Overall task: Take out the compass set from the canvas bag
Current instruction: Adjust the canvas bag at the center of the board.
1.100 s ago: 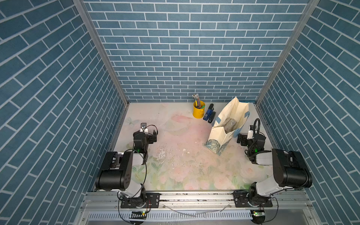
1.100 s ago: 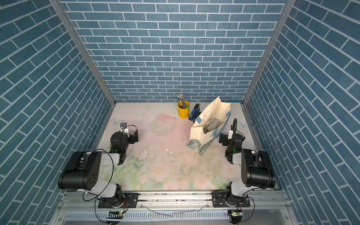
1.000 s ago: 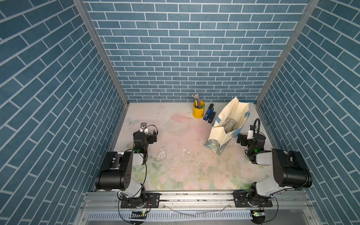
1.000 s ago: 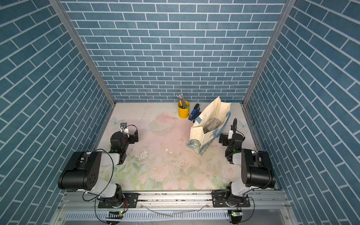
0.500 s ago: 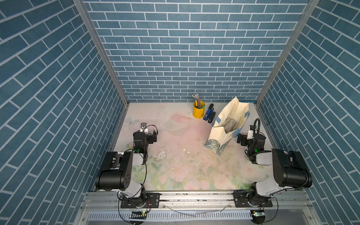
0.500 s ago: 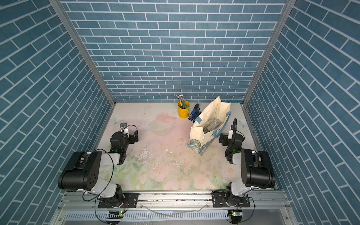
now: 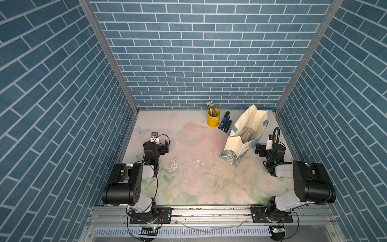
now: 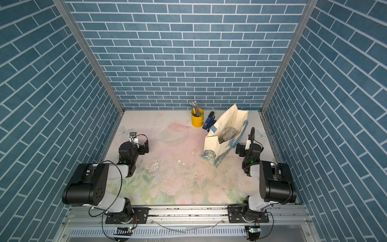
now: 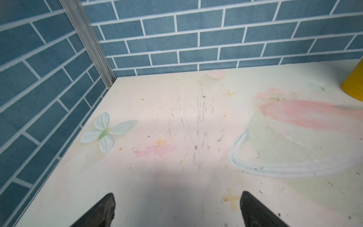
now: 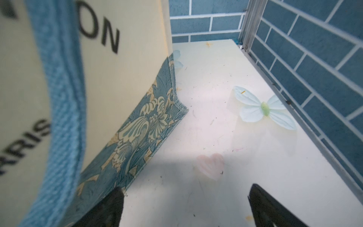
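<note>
Task stood at its very beginning, by my reading: nothing had been taken out.

- Canvas bag [image 7: 232, 144] stood upright at the far right of the worktop [image 7: 188, 167], mouth open upward, teal leaf-patterned end toward the robot. Same in both top views [image 8: 211, 144].
- Inside it lay a greyish, clear-looking case [image 7: 247, 133], low between the bag's walls. Probably the compass set; too small to confirm its contents. It was wholly within the bag.
- Right end effector [image 10: 186, 186] was low over the worktop just beside the bag's outer wall, fingers spread wide, nothing between them. One finger sat close to the teal base band; contact could not be told. A light blue strap handle [image 10: 64, 98] hung across the wrist view.
- Left end effector [image 9: 176, 194] was well apart from the bag at the left side, also spread wide and empty over bare worktop.
- Yellow pencil cup [image 7: 213, 120] and blue stapler [image 7: 224, 122] stood near the back wall, left of the bag, not involved.

Left to do, as judged: reach in from above through the mouth, grip the case, lift it clear of the walls and handles, set it down outside. The soft walls might fold inward; the idle arm could steady them.
</note>
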Controlling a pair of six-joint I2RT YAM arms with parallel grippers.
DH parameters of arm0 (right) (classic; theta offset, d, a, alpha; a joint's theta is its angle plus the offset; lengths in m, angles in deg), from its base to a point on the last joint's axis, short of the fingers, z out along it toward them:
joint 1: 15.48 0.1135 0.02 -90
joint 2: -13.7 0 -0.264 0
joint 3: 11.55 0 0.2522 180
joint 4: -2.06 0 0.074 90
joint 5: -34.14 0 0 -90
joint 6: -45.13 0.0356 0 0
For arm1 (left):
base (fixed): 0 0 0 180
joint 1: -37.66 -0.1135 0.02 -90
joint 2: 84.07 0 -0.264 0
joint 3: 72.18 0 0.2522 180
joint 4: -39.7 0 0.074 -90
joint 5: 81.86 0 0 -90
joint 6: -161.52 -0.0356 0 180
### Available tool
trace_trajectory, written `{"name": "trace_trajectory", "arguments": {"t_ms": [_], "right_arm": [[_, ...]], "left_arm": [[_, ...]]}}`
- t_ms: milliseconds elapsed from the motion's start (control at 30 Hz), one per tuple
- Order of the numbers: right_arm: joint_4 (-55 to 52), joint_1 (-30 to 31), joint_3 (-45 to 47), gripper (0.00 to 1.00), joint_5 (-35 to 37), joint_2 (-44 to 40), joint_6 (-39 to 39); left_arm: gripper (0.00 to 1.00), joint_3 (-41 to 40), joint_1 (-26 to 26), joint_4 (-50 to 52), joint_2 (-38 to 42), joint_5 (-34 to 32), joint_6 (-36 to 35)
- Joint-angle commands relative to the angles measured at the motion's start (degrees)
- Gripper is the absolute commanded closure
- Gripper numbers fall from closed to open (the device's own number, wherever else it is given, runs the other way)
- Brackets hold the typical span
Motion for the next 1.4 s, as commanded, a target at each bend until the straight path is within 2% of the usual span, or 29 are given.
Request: {"name": "trace_trajectory", "arguments": {"t_ms": [0, 67, 133, 233, 333, 400, 467, 533, 600, 667, 733, 833, 900, 1000, 1167, 1267, 1367], "right_arm": [[-18.7, 0.1, -6.4, 0.01, 9.6, -12.7, 6.8], [-31.0, 0.1, -12.1, 0.01, 11.9, -16.5, 10.7], [-41.7, 0.1, -17.2, 0.01, 10.6, -18.7, 12.4], [-55.2, 0.2, -23.8, 0.01, 9.9, -21.1, 16.8], [-62.2, 0.2, -27.6, 0.01, 8.8, -23.5, 19.0], [-64.1, 0.2, -29.6, 0.03, 5.6, -24.8, 23.6], [-67.0, 0.4, -33.4, 0.01, -0.4, -23.7, 25.8], [-70.0, 0.9, -37.6, 0.01, -4.9, -20.8, 27.6], [-69.6, 1.5, -38.9, 0.01, -10.1, -18.5, 30.0], [-69.6, 2.3, -39.8, 0.01, -11.8, -16.1, 33.2], [-71.4, 3.4, -41.8, 0.01, -12.1, -13.0, 34.4], [-73.1, 5.1, -44.6, 0.01, -11.6, -9.0, 34.0], [-72.0, 6.7, -44.8, 0.09, -10.7, -7.4, 33.8], [-72.0, 8.7, -45.7, 0.32, -10.8, -5.4, 33.8], [-72.8, 11.0, -46.8, 0.58, -10.9, -5.1, 33.5], [-72.2, 12.1, -45.9, 0.63, -10.9, -5.8, 33.2], [-72.0, 12.6, -45.2, 0.68, -11.8, -6.7, 33.2]], "left_arm": [[0.0, 5.7, 1.1, 14.8, 7.6, -7.0, 1.5], [0.0, 7.7, 1.4, 19.0, 10.7, -8.6, 2.6], [0.0, 9.5, 2.2, 22.6, 13.3, -10.7, 5.9], [0.0, 12.5, 6.3, 29.1, 16.6, -11.2, 8.0], [0.0, 17.5, 12.0, 36.5, 18.0, -12.2, 6.8], [0.0, 23.4, 14.7, 44.4, 17.4, -12.3, 9.6], [0.0, 33.7, 14.9, 56.8, 12.8, -4.8, 13.2], [0.0, 46.1, 16.0, 69.8, 4.9, 1.6, 15.8], [0.0, 56.7, 17.8, 79.9, -2.8, 4.5, 17.0], [0.0, 66.3, 19.5, 88.1, -9.6, 7.6, 17.1], [0.0, 73.3, 21.3, 94.1, -14.7, 10.2, 17.1], [0.0, 77.3, 24.4, 95.6, -17.2, 15.6, 16.7], [0.0, 77.1, 27.4, 93.2, -16.1, 16.6, 16.1], [0.0, 78.1, 30.6, 90.6, -15.6, 19.7, 16.0], [0.01, 85.2, 35.2, 88.5, -19.5, 31.6, 15.1], [0.0, 92.2, 39.8, 89.9, -24.0, 31.5, 12.9], [0.0, 103.7, 41.9, 94.6, -32.1, 31.9, 13.2]]}}
